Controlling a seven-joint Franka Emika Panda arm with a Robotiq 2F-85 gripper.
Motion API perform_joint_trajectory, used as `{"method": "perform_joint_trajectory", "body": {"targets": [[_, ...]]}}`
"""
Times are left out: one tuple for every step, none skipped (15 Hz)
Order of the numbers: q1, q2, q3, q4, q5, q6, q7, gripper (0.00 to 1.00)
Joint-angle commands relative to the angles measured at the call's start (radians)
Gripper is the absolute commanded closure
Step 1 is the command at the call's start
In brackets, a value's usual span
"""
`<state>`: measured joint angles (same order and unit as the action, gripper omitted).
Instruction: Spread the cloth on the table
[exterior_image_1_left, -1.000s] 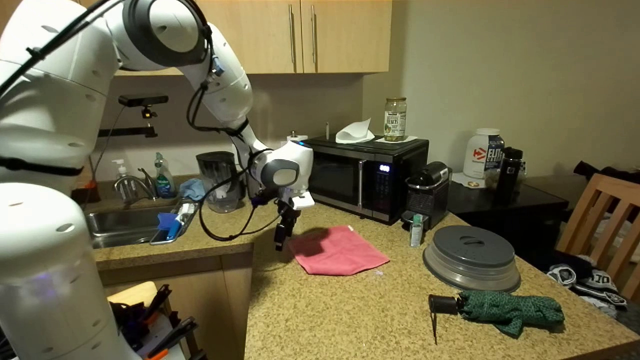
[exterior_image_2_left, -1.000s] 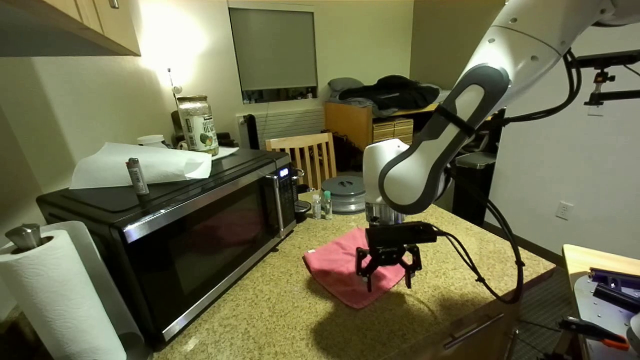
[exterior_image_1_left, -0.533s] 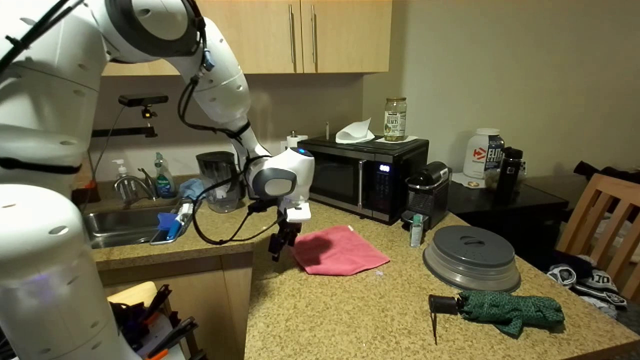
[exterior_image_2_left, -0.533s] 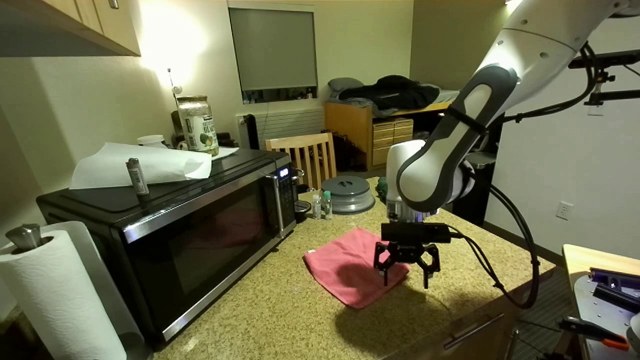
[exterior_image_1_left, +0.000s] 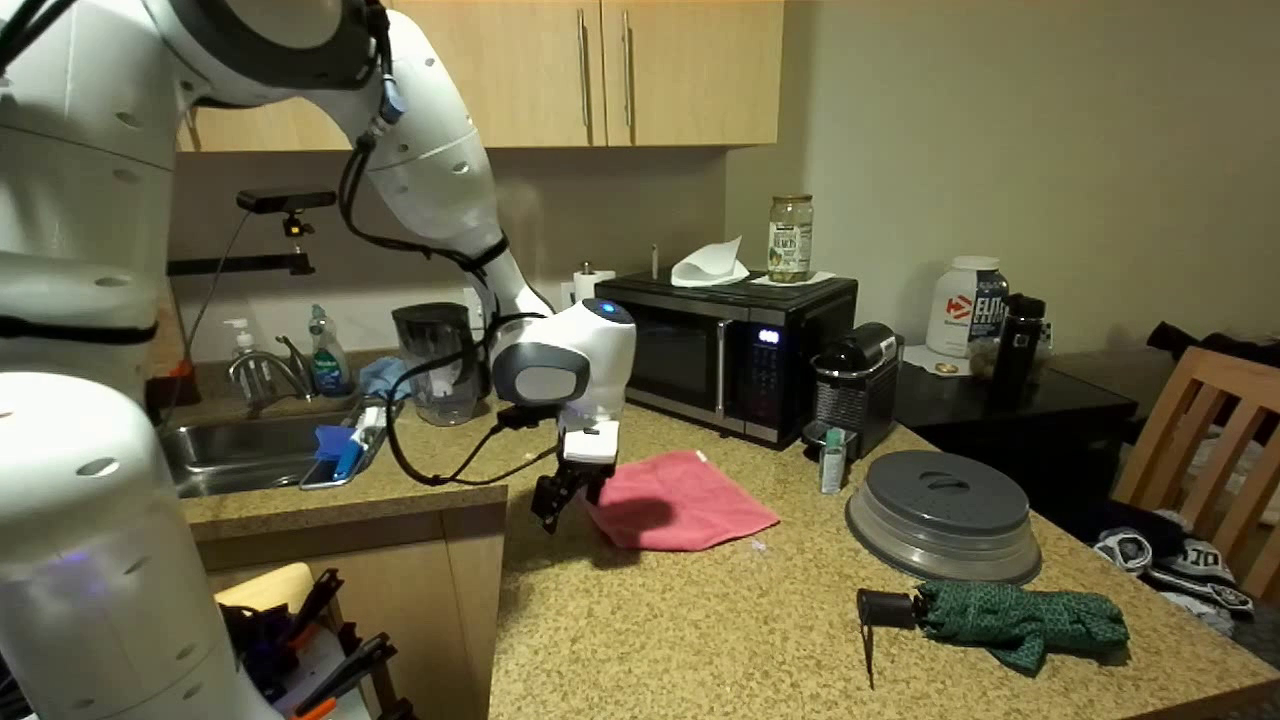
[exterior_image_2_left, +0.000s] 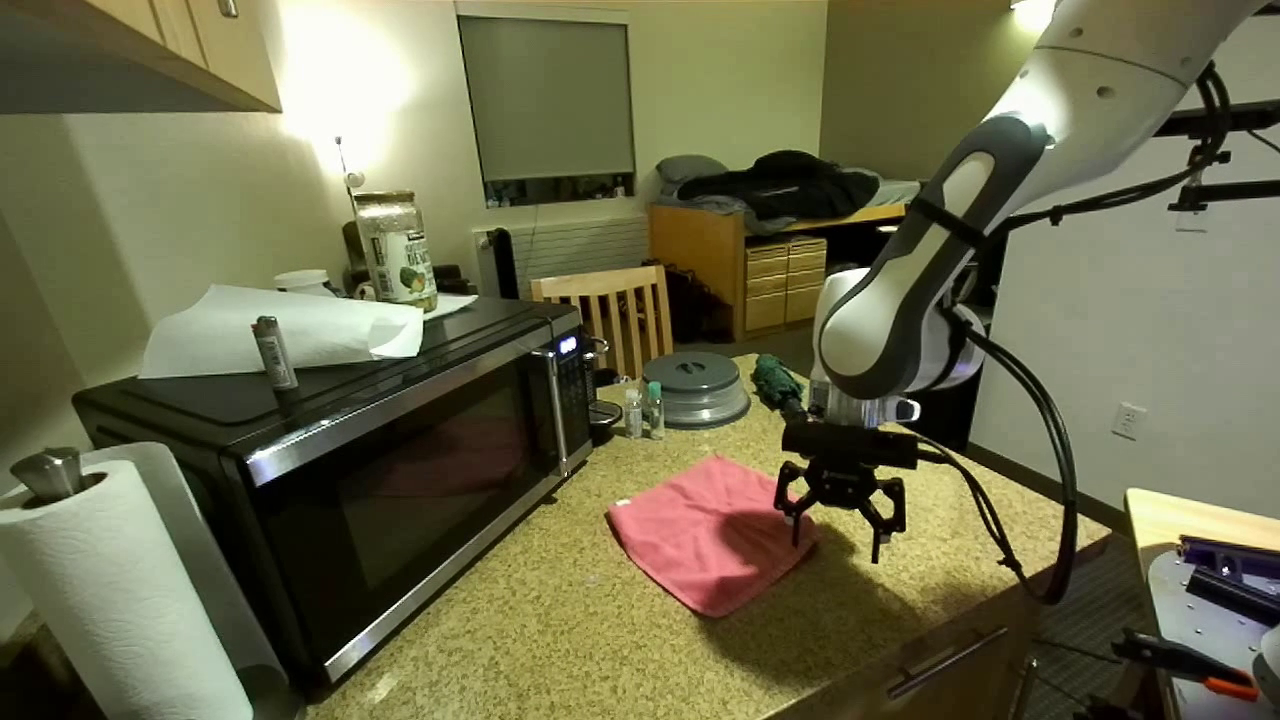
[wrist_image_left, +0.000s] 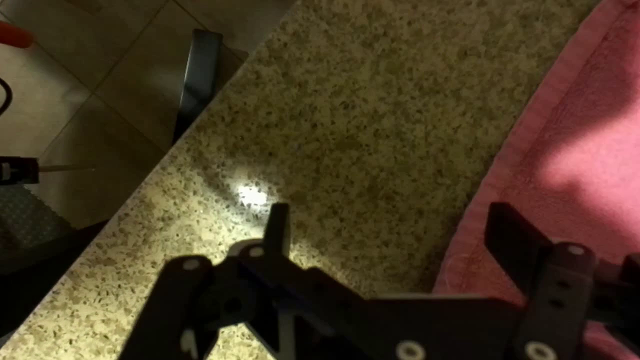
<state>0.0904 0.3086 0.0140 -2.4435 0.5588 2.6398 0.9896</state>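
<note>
So, looking at a pink cloth (exterior_image_2_left: 705, 535) lying mostly flat on the speckled worktop (exterior_image_2_left: 540, 610), in front of the microwave (exterior_image_1_left: 670, 350) and a bit apart from it. Can spot a few soft ripples plus a little white tag (exterior_image_1_left: 701, 457) at one corner. As for the pincer (exterior_image_2_left: 836, 546), definitely released, with the fingers (wrist_image_left: 277, 230) spread wide. Hangs pointing down by the cloth's edge. From the wrist view, can make out one finger in front of the pink and the other in front of bare worktop, with the hem running between. Can't tell the exact height above the surface, though. Elsewhere on the worktop, in both exterior views: a grey domed lid (exterior_image_1_left: 945, 500), a small green-capped bottle (exterior_image_2_left: 656, 412), a black coffee machine (exterior_image_1_left: 845, 395) next to the microwave, and a green umbrella-looking bundle (exterior_image_1_left: 1020, 615) with a black handle. Up on the microwave: a glass jar (exterior_image_1_left: 790, 240), loose white paper (exterior_image_2_left: 220, 330) and a lighter (exterior_image_2_left: 274, 355).
</note>
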Motion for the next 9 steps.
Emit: {"method": "perform_joint_trajectory", "body": {"targets": [[-0.002, -0.074, -0.004, -0.057, 0.001, 0.034, 0.046, 0.0], [-0.003, -0.082, -0.007, -0.058, 0.0, 0.036, 0.051, 0.0], [-0.005, -0.09, -0.009, -0.058, -0.001, 0.036, 0.053, 0.0], [-0.005, -0.097, -0.012, -0.057, -0.006, 0.038, 0.059, 0.0], [-0.004, -0.103, -0.014, -0.053, -0.014, 0.036, 0.057, 0.0], [0.001, -0.104, -0.02, -0.046, -0.046, 0.036, 0.051, 0.0], [0.002, -0.104, -0.021, -0.037, -0.078, 0.029, 0.032, 0.0], [0.008, -0.096, -0.033, -0.018, -0.154, 0.006, 0.03, 0.0], [0.016, -0.094, -0.045, -0.003, -0.237, -0.012, 0.028, 0.0]]}}
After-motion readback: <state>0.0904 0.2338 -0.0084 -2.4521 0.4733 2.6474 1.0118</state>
